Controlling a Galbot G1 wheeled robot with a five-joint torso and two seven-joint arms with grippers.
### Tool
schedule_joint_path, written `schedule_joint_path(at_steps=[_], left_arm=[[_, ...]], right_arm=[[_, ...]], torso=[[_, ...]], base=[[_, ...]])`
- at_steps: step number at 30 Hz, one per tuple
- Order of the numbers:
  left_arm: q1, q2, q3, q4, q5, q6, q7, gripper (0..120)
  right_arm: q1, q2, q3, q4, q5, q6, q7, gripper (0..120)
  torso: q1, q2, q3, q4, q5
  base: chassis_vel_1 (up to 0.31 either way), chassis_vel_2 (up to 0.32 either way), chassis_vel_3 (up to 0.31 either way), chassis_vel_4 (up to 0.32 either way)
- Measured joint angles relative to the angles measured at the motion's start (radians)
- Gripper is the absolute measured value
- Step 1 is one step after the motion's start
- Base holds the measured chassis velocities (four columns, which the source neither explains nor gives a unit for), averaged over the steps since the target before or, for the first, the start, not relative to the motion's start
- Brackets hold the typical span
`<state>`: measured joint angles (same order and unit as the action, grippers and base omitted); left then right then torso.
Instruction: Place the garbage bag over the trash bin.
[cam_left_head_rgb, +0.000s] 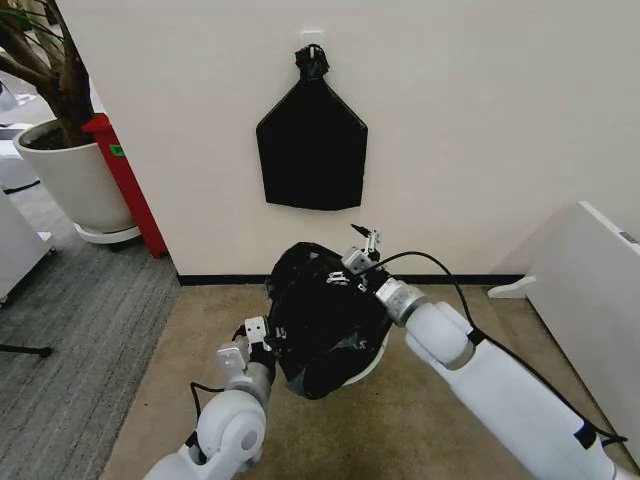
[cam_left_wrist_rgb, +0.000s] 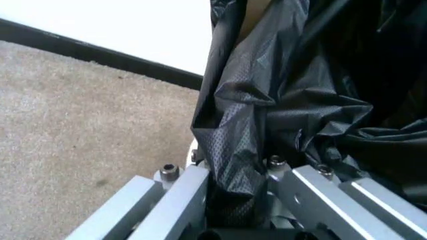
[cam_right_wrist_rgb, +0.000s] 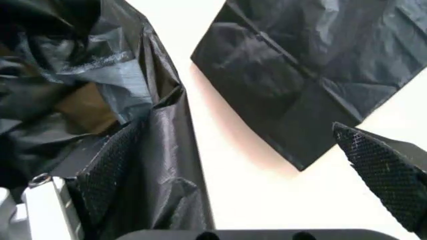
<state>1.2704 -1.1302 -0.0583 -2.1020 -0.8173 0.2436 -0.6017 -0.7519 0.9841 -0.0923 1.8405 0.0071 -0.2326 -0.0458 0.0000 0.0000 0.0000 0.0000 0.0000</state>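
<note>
garbage bag (cam_left_head_rgb: 325, 320) over trash bin (cam_left_head_rgb: 374, 362) | left claw (cam_left_wrist_rgb: 237, 200) clamped on it | right claw (cam_right_wrist_rgb: 247, 170) apart

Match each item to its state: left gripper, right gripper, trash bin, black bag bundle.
Items:
1. left gripper
2. right gripper
3. trash bin
4. black bag bundle

States:
A. open, at the far side of the garbage bag
B. hangs flat on the wall, knotted at the top
C. shut on the garbage bag's near edge
D. mostly hidden under the garbage bag, a white sliver showing

Pairs: 1-C, 2-A, 3-D, 4-B
</note>
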Motion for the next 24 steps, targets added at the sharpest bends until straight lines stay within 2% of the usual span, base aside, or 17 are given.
schedule_joint_path(at_steps=[7,24], left_arm=[[0.019,0.003,-0.004,-0.039,0.009,0.002,0.006,1],[0.053,-0.001,-0.012,-0.055,0.068,-0.015,0.046,1]], right_arm=[[0.045,-0.005,0.006,-0.043,0.019,0.002,-0.003,100],[0.122,-0.019,-0.015,-0.154,0.055,0.003,-0.013,100]], torso=[[0.000,0.000,0.000,-0.0001,0.0001],[0.000,0.000,0.000,0.0002,0.0001]], base=[[0.000,0.000,0.000,0.000],[0.000,0.000,0.000,0.000]])
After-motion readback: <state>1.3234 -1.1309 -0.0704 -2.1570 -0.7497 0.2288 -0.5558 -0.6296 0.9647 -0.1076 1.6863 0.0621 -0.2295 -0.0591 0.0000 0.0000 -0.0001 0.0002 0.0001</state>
